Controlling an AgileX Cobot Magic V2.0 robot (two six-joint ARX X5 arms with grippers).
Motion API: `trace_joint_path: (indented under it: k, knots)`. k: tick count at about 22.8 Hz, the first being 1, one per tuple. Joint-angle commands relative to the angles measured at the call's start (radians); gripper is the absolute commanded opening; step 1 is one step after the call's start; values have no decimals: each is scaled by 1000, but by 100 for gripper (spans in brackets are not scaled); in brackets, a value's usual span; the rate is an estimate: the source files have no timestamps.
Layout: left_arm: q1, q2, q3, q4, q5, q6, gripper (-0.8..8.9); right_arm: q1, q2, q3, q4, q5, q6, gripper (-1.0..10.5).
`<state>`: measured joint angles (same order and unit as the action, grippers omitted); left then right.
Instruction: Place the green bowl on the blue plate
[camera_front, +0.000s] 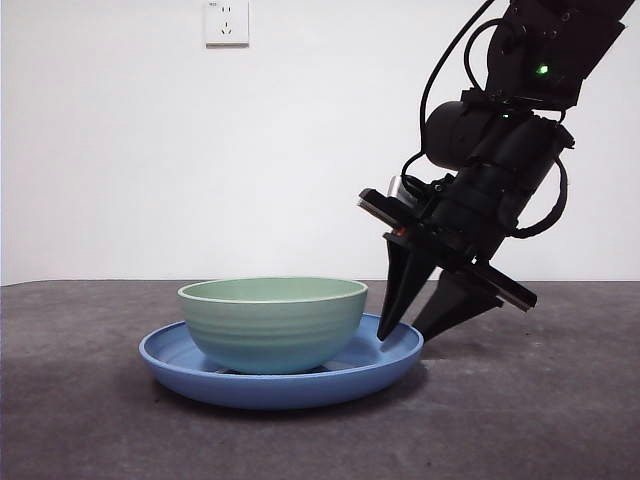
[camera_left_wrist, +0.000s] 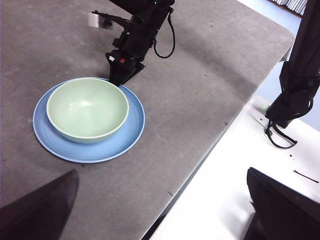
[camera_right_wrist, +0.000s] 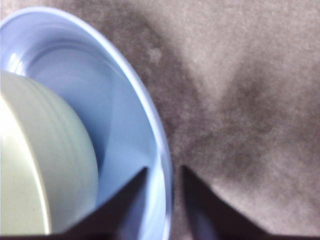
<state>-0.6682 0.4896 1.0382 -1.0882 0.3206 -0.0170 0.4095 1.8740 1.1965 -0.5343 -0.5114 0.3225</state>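
The green bowl (camera_front: 272, 325) stands upright in the middle of the blue plate (camera_front: 290, 385) on the grey table. My right gripper (camera_front: 402, 335) reaches down at the plate's right rim, one jaw inside the rim and one outside, a small gap between them, holding nothing. The right wrist view shows the rim of the plate (camera_right_wrist: 120, 115) running between the jaws of the right gripper (camera_right_wrist: 165, 172), with the bowl (camera_right_wrist: 45, 170) beside. My left gripper (camera_left_wrist: 162, 172) is open and empty, high above the table's edge, looking down on the bowl (camera_left_wrist: 87, 107), the plate (camera_left_wrist: 125, 140) and the right gripper (camera_left_wrist: 120, 80).
A wall socket (camera_front: 226, 22) is on the white wall behind. In the left wrist view the table's edge (camera_left_wrist: 200, 165) runs beside a white surface (camera_left_wrist: 235, 190), where a black arm base (camera_left_wrist: 295, 95) stands.
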Motion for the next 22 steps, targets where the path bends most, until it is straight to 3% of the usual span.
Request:
trace_joint_path:
  k: [1,4,8,12,16,20,22]
  knots:
    - [-7,3,6,11,6,-3,680,6,-34,21,-14,60,6,232]
    - [-7,3,6,11,6,-3,680,5,-115,21,-91,129,-32,307]
    - [-7,3,6,11,6,-3,680,5,-286,21,-202,154,-99,343]
    - [-7,3,6,11,6,-3,680,15,-512,21,-305,181,-149,494]
    - [-7,3,6,11,6,-2,680,39,-703,21,-372,196,-168,502]
    - [-7,3,6,11,6,-2,680,80,-826,13,-451,257,-169,617]
    - [-7,3,6,12,6,-3,680,105,-882,0,-465,257,-173,622]
